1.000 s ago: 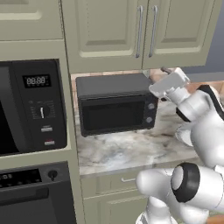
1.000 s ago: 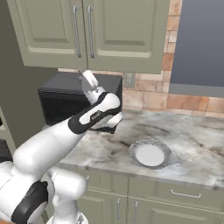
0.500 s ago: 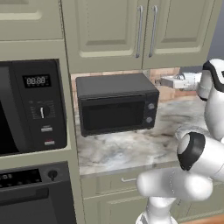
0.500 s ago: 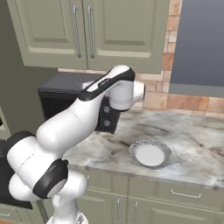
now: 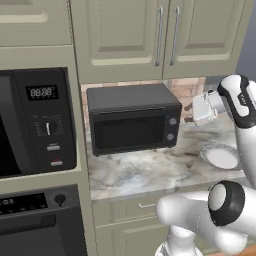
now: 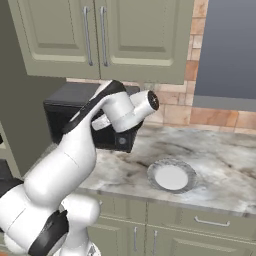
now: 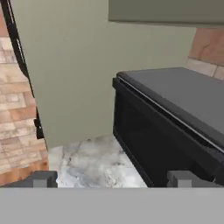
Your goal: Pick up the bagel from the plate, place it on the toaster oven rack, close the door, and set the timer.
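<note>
My arm [image 6: 75, 160] is glossy white plastic with dark matt joints. The toaster oven [image 5: 132, 117] looks like matt dark grey metal, and its door [image 5: 132, 131] has a smooth dark glass window. The plate [image 6: 171, 176] is smooth white, ceramic-looking, with a grey ridged rim. The table [image 5: 150, 172] is polished veined marble. The cabinets [image 5: 150, 37] are matt painted wood with brushed metal handles, and the backsplash [image 6: 200, 112] is rough brick.

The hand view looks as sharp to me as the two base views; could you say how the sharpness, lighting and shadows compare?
Hand view: about as sharp as the base views, the toaster oven edges clear, lighting flat. Left base view: similarly crisp, even light, no clear shadow under the oven on the counter. Right base view: similarly clear, no glare on the plate.
</note>
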Motion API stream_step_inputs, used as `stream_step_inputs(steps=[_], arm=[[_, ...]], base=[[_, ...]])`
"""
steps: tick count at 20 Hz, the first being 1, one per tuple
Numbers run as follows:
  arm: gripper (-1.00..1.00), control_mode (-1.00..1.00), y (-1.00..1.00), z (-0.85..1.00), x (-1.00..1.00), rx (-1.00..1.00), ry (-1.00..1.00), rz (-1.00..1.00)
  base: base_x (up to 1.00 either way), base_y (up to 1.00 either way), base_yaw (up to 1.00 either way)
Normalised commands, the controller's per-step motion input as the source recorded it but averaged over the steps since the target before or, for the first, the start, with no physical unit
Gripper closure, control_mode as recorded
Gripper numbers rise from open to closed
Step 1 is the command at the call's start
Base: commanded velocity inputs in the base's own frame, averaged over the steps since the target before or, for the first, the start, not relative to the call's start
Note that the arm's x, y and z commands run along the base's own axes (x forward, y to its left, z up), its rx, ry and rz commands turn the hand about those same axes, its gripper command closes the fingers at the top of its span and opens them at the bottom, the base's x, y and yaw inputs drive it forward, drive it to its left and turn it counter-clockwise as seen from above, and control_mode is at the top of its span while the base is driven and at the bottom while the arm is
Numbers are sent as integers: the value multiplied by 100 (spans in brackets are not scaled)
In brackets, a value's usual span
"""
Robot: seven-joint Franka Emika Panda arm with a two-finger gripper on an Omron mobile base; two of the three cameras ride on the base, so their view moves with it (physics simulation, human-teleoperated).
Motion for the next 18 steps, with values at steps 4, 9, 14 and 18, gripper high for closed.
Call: stream_step_inputs(steps=[4, 9, 14, 18], arm=[[-100, -100, 57, -56, -3, -22, 20, -35], [-100, -100, 24, -32, 7, -12, 31, -34], [-100, -100, 0, -11, 11, 0, 27, -34], [-100, -100, -3, -30, 6, 0, 23, -29]], base=[[0, 0, 0], [0, 0, 0], [0, 0, 0], [0, 0, 0]])
